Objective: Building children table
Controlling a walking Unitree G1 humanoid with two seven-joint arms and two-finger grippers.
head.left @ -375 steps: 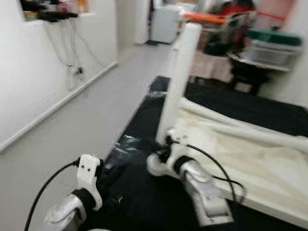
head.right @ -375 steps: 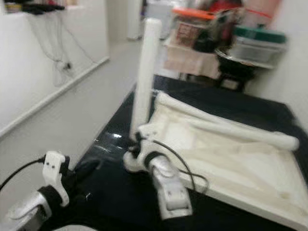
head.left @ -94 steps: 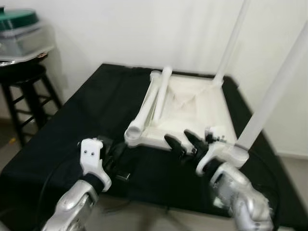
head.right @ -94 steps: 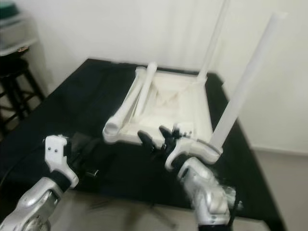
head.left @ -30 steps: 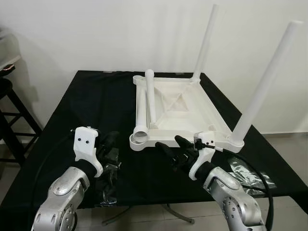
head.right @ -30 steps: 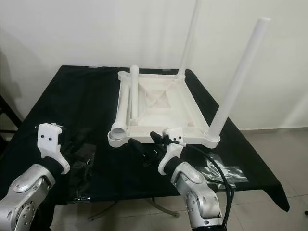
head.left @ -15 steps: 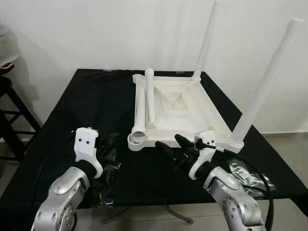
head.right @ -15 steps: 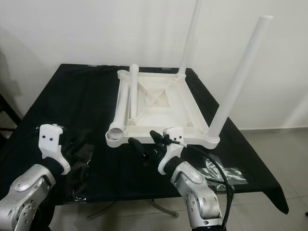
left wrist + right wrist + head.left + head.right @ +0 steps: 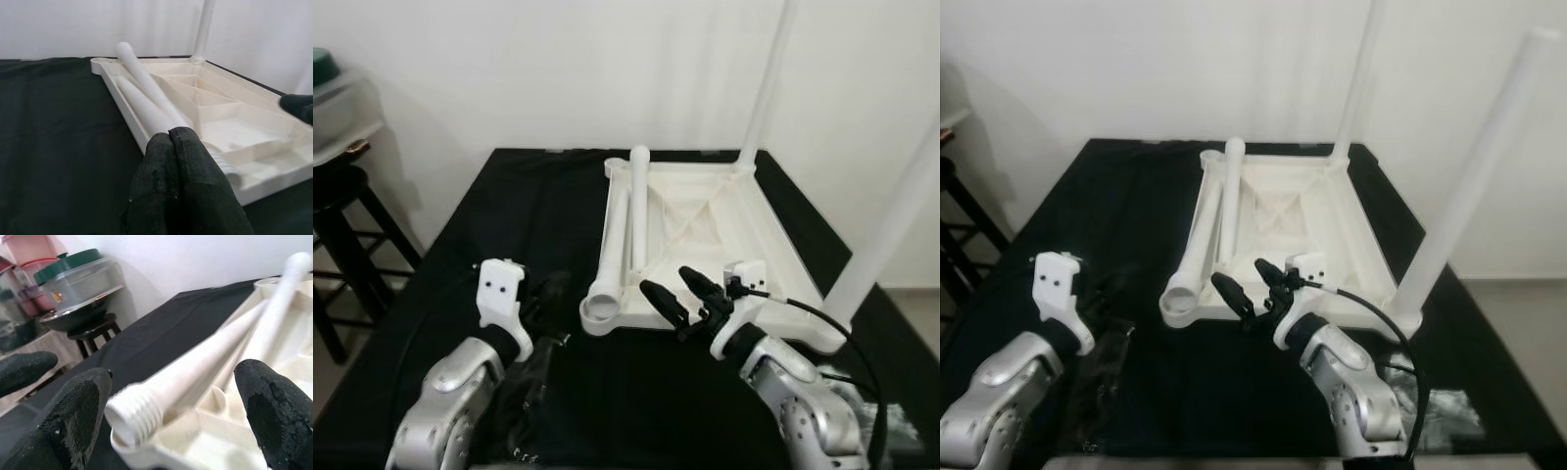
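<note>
A white children's table top (image 9: 724,230) lies upside down on the black-covered table (image 9: 509,211). Two white legs stand upright in its right corners: the far leg (image 9: 766,83) and the near leg (image 9: 891,225). Two loose legs (image 9: 637,206) lie side by side along its left edge, one with its threaded end (image 9: 133,415) at the near corner. My right gripper (image 9: 677,294) is open, its fingers (image 9: 80,418) spread to the right of that threaded end. My left gripper (image 9: 551,292) hovers left of the near corner, and its fingers (image 9: 177,186) are shut with nothing between them.
A black stool (image 9: 347,211) carrying a lidded container (image 9: 342,93) stands off the table's left side. A crumpled clear plastic bag (image 9: 524,397) lies on the cloth under my left arm. A white wall runs close behind the table.
The whole view has shifted as the camera moved closer. My right gripper now reaches over the table top's near edge, by the loose leg's end. The left gripper stays shut.
</note>
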